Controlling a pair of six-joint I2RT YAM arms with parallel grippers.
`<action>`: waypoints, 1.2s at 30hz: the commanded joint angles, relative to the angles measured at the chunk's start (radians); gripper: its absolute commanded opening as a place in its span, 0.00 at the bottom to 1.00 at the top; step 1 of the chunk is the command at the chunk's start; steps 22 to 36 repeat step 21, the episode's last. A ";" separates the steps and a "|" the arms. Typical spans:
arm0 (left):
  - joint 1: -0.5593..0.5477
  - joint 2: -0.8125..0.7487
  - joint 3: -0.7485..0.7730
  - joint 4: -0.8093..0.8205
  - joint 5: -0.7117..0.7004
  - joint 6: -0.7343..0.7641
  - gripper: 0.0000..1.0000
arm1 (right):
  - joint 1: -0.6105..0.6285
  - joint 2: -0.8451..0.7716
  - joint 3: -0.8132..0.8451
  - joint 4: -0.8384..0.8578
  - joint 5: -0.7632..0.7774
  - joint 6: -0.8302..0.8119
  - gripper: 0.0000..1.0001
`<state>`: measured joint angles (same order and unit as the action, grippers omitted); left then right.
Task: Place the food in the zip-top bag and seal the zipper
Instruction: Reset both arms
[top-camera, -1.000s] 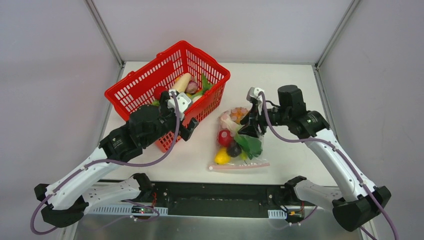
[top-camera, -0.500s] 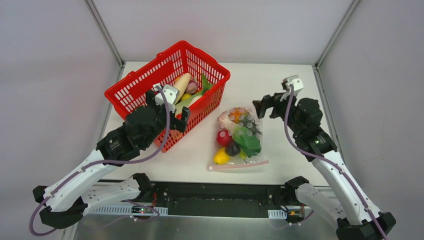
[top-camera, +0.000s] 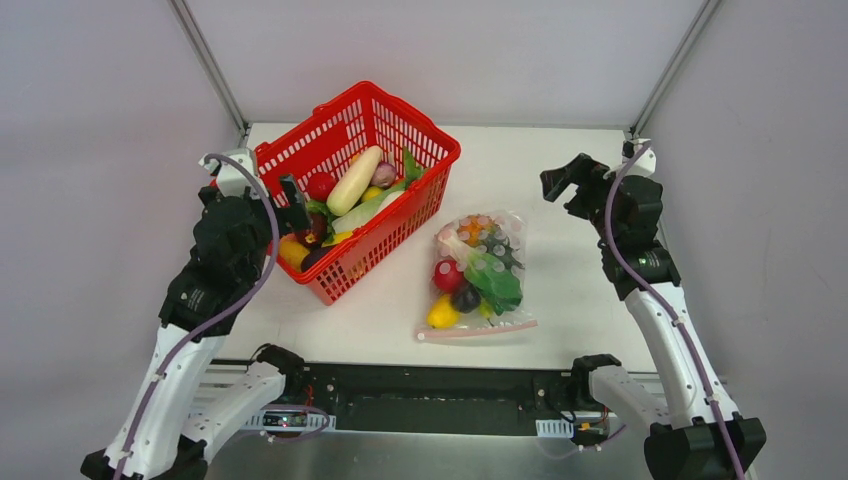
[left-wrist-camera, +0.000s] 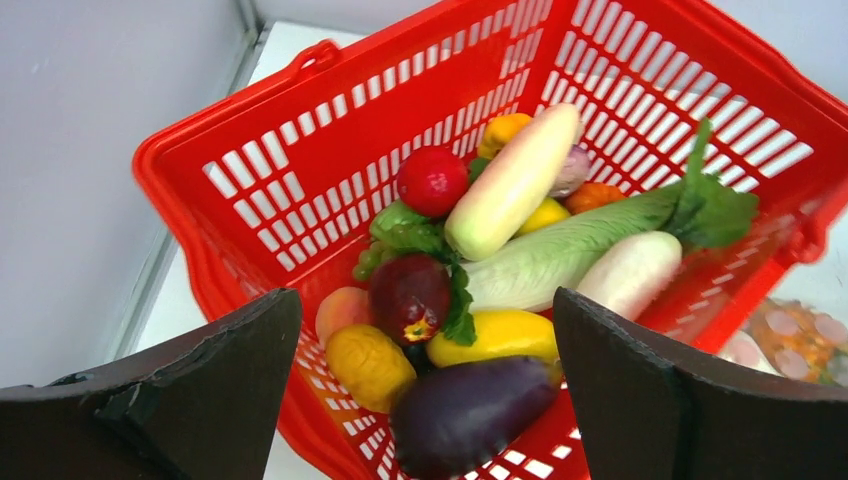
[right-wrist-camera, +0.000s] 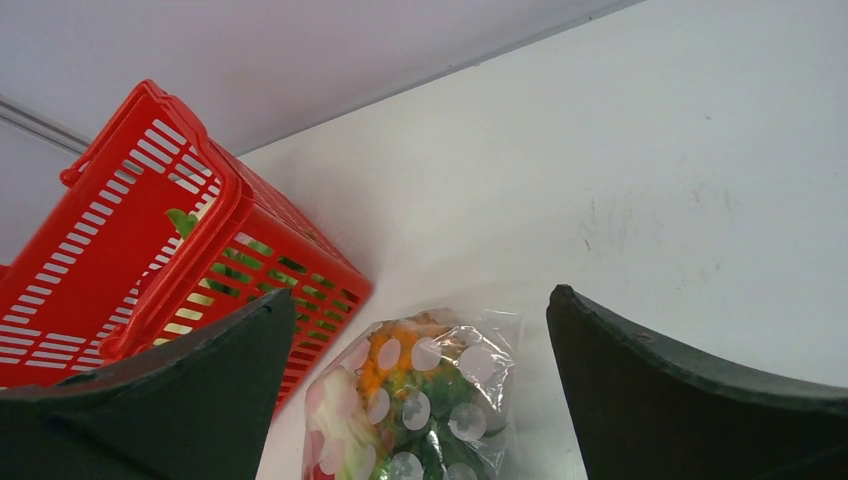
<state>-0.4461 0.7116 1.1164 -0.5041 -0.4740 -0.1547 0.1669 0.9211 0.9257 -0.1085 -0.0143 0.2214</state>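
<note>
Two grippers spread wide, empty: left gripper over the red basket, right gripper high beyond the zip-top bag. Bag flat on the table, food inside, zipper at its near edge; seal unclear. Likely step: closing. You'd next pinch and run along that strip.

Open table right of zip-top bag, red basket close on its left, narrow gap between

2 white-black arms, purple cables
</note>
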 joint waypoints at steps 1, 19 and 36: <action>0.127 0.079 0.084 -0.134 0.118 -0.160 0.99 | -0.009 -0.035 -0.008 0.062 -0.031 0.068 1.00; 0.129 0.095 0.121 -0.221 -0.012 -0.303 0.99 | -0.010 -0.073 0.001 0.083 0.024 0.024 1.00; 0.129 0.096 0.128 -0.228 -0.017 -0.296 0.99 | -0.010 -0.073 -0.002 0.090 0.023 0.025 1.00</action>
